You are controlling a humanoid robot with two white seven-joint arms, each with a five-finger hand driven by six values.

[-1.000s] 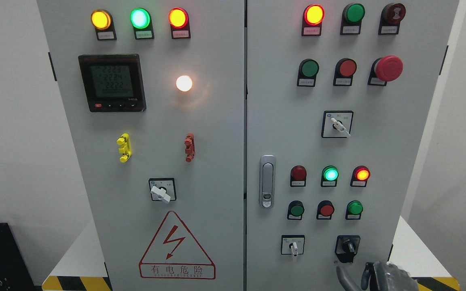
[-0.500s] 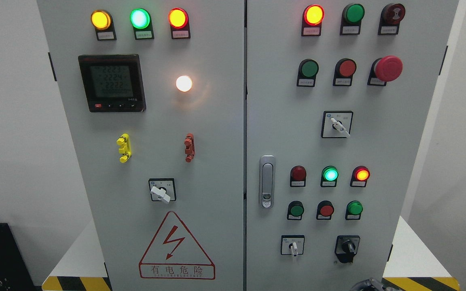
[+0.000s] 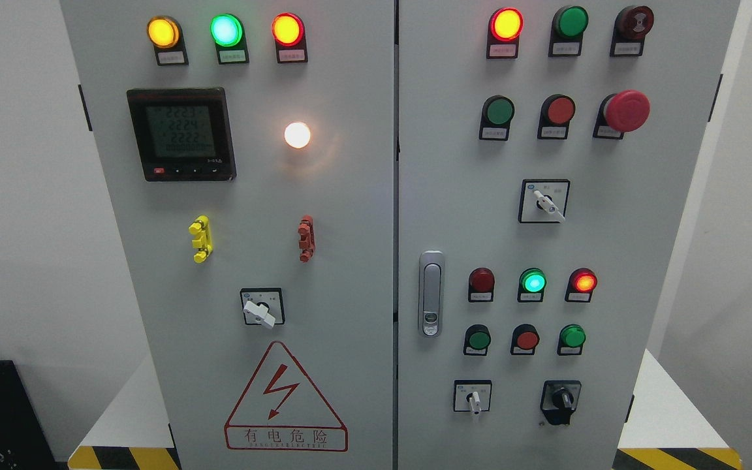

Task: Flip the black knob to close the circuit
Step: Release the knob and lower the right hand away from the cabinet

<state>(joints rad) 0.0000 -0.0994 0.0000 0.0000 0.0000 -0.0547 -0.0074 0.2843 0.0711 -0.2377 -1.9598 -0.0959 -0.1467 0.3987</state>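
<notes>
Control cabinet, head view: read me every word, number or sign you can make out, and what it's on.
"有电危险": warning sign, red triangle with lightning bolt.
"2223", "2224", "2222": meter, roughly; digits are dim.
Small line under the sign's characters: too blurred.
Tags under the lamps and buttons, and the switch plates' markings: too small.

neither arm is showing in the head view: no hand, wrist or forearm is coming in from the lower left, the lower right or the bottom edge, so the pose and finger state of both hands cannot be told.
</notes>
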